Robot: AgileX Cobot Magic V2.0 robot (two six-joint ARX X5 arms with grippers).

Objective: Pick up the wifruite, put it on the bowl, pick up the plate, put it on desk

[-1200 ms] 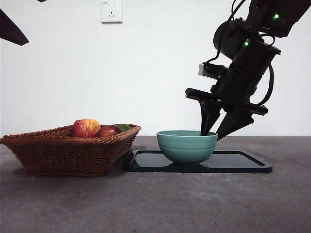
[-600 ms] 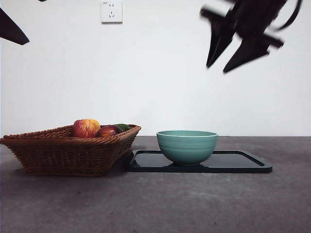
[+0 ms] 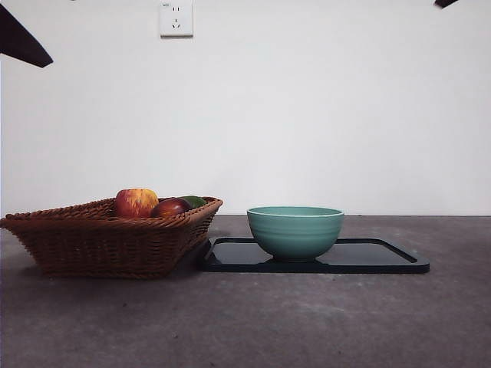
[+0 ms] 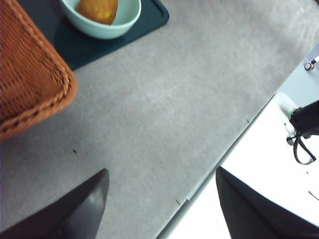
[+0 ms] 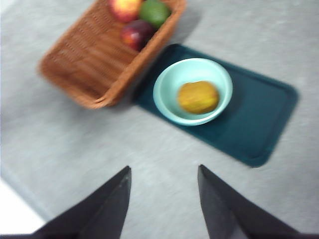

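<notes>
In the front view you see both arms only as black tips: one at the top left corner, one at the top right. The bowl stands upright on a dark tray, on the tray's left part. The tray lies flat on the surface. Just left of the tray sits a wicker basket with an apple, a dark red fruit and a green fruit showing over its rim. From this low angle you cannot see into the bowl.

In the left wrist view your left tool hangs high over bare surface near its edge, jaws spread wide with nothing between them. The wifruite lies inside the bowl, orange-brown, partly cut by the frame. A corner of the basket is close to the bowl.

In the right wrist view, which is a little blurred, your right tool hangs high above the surface, jaws parted and empty. Below it you see the wifruite as a low, rounded, orange-brown lump in the middle of the pale-rimmed bowl, touching the bowl's floor. The bowl sits on the end of the tray next to the basket; the rest of the tray is bare.
</notes>
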